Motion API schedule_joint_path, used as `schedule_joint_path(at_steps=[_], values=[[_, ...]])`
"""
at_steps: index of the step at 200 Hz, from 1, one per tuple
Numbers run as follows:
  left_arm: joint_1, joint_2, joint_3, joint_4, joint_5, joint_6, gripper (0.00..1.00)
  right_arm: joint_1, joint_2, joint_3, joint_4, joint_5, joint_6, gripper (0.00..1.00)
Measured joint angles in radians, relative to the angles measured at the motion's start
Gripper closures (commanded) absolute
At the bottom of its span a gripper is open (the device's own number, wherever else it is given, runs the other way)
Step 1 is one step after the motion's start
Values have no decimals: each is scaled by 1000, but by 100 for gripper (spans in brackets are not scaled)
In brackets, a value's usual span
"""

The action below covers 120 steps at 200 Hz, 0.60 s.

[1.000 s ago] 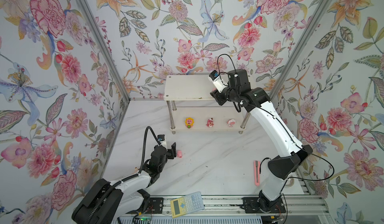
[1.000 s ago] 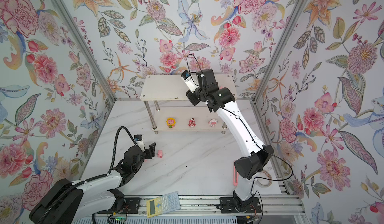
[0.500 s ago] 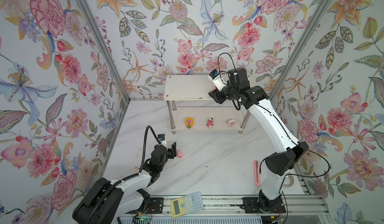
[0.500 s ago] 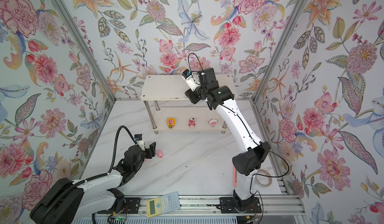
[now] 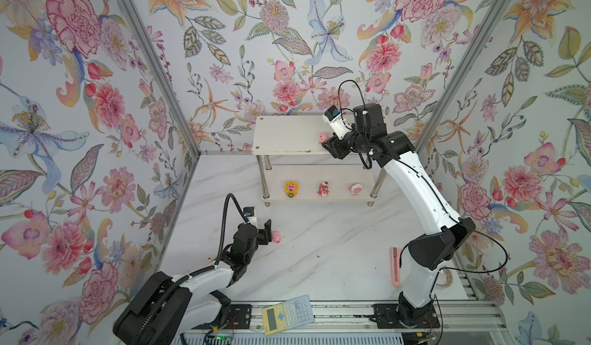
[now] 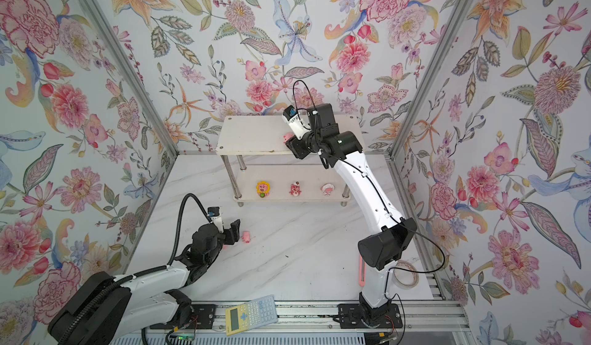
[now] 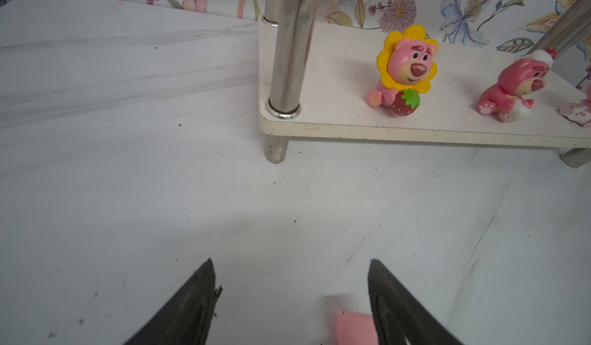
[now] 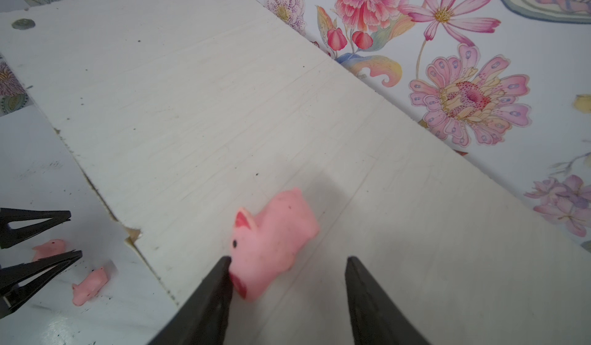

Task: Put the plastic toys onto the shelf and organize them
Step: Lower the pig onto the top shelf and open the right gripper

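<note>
Seemingly to release it, the right gripper (image 8: 287, 260) stands jaws-apart by a pig (image 8: 271, 241) on the shelf (image 8: 192, 103), lower centre; left gripper (image 7: 290, 260) gapes too

the left arm (image 5: 204, 277) and right arm (image 5: 412, 180) wear white shells between bulky black joints. a ribbed black hose (image 5: 222, 228) tops the left; thin black cables (image 5: 350, 81) trail the right. the left claw (image 7: 290, 260) and right claw (image 8: 287, 258) have tapered black fingers (image 8: 204, 305).

A: Pink pig (image 8: 271, 244) on the top tier of the white shelf (image 5: 287, 135), near its front edge!
B: Lower tier: yellow-maned figure (image 5: 291, 189), dark pink bear (image 5: 323, 189), round pink-and-white one (image 5: 356, 189), in a row; second pig (image 8: 48, 249) and third pig (image 8: 89, 285) lie on the desk (image 5: 319, 247)
</note>
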<state>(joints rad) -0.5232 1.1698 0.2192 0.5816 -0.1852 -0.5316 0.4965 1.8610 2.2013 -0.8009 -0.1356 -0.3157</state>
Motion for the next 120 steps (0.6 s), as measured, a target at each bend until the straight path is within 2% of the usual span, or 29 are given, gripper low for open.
schedule_joint_path(at_steps=[81,103,120], values=[[0,1,0,1,5,0,24,-3,-18,10,-27,-94,53,33],[1,1,0,4,11,0,24,-3,-28,26,-26,-111,68,33],[1,1,0,7,18,-1,24,-3,-40,32,-25,-112,80,38]])
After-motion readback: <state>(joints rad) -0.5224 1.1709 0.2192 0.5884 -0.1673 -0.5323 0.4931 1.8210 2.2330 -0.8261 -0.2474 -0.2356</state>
